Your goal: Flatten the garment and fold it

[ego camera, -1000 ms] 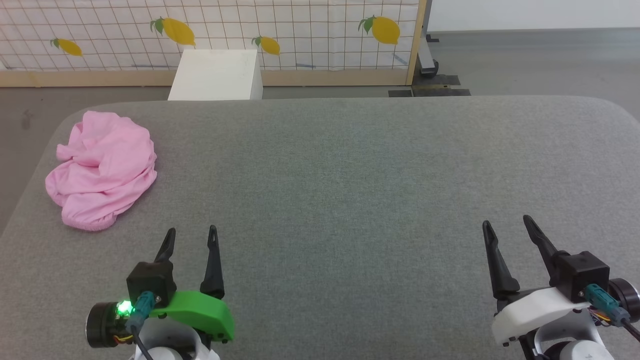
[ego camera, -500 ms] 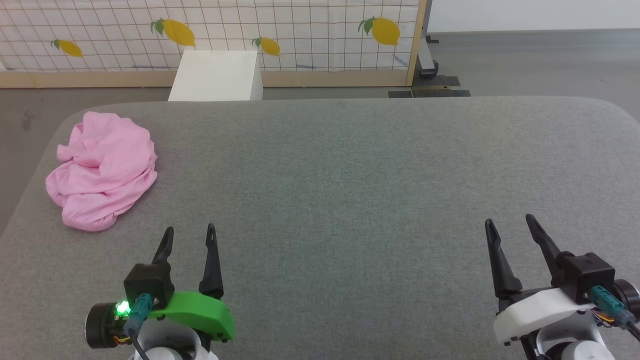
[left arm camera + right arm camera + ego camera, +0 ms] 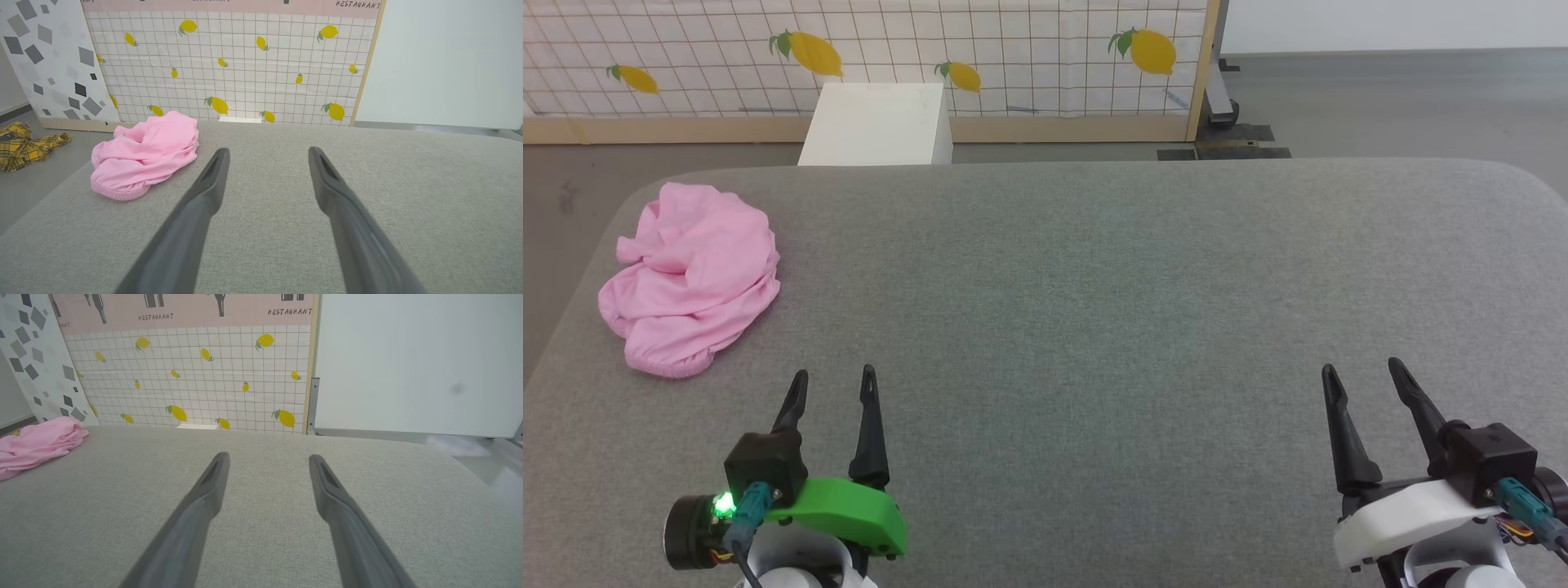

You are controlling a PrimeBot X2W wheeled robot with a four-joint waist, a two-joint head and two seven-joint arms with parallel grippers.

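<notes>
Head view: left gripper, green shell, sits low left. Right gripper, white shell, sits low right. Both are raised well above the grey fabric-covered table with fingers pointing away from the robot; they don't touch it. Both jaws are fully open and hold nothing. The crumpled light pink jersey garment lies bunched near the table's far-left corner, ahead and left of the left gripper and well apart from the right one, with bare table between. A white box stands past the far edge, with a lemon-print grid panel behind it.

Left wrist view: fingers are spread and empty. Garment is ahead-left of the left finger, gathered edge nearest. A yellow plaid cloth lies on the floor, left of the table.

Right wrist view: fingers are spread and empty. Garment is at the far left edge, well apart.
</notes>
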